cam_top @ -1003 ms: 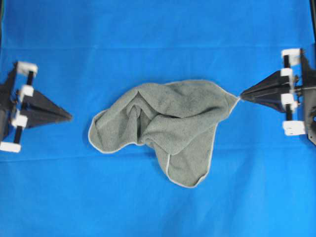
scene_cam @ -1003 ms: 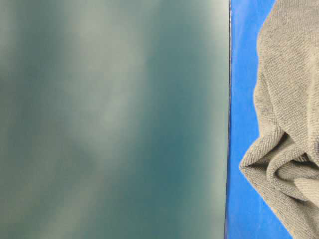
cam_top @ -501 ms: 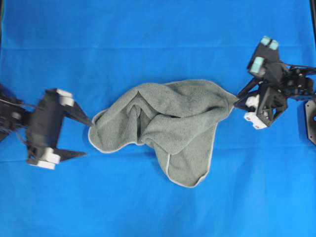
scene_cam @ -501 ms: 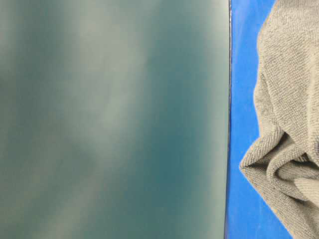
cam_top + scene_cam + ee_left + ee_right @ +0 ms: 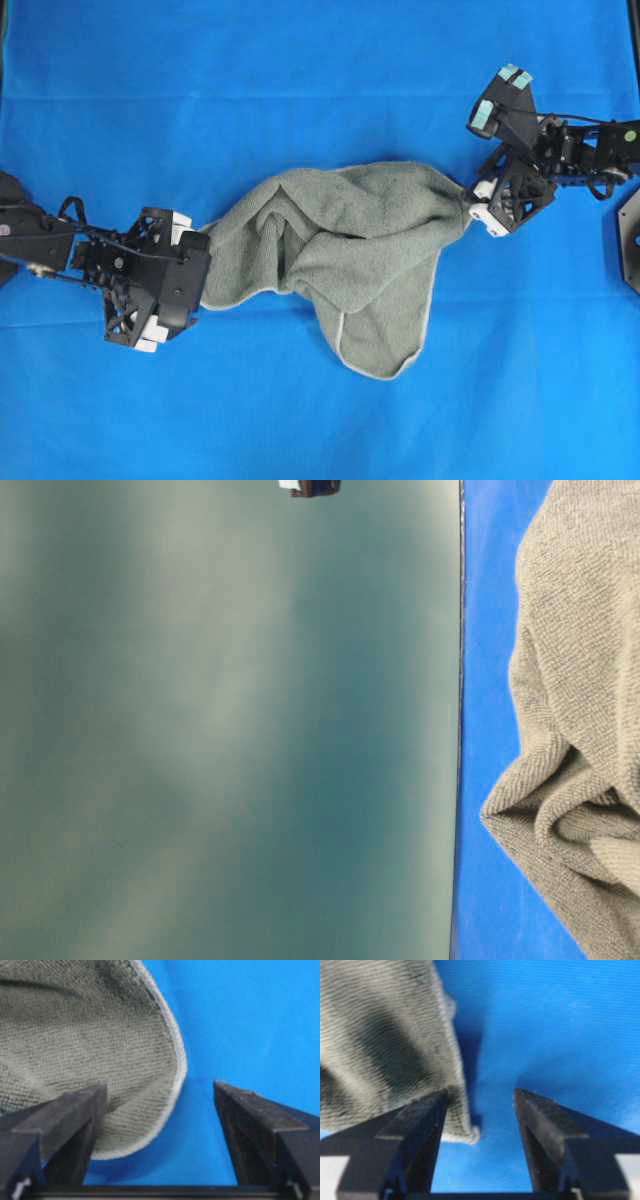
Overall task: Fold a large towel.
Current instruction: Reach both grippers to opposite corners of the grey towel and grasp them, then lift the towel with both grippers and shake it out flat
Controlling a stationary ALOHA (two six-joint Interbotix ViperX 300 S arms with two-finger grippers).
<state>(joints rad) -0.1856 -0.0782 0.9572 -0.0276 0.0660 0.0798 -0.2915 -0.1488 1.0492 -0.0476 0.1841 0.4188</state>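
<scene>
The grey-green towel (image 5: 330, 245) lies crumpled on the blue table cover, with a lobe hanging toward the front. My left gripper (image 5: 198, 272) is at its left end, pointing down. In the left wrist view it (image 5: 159, 1085) is open, and the towel's rounded pale-edged corner (image 5: 100, 1035) lies between the fingers, against the left finger (image 5: 75, 1110). My right gripper (image 5: 478, 200) is at the towel's right corner. In the right wrist view it (image 5: 480, 1092) is open, with the towel's corner (image 5: 462, 1132) beside the left finger (image 5: 420, 1120). The towel's folds also show in the table-level view (image 5: 580, 730).
The blue cover (image 5: 300, 60) spans the whole table. A black base part (image 5: 630, 240) sits at the right edge. A blurred grey-green surface (image 5: 220, 730) fills the left of the table-level view, with a bit of a gripper (image 5: 310, 486) at its top.
Both arms came in from the sides and tipped down onto the towel's ends. The right gripper, nearly shut and high above the table a second ago, now stands open. The towel has not moved.
</scene>
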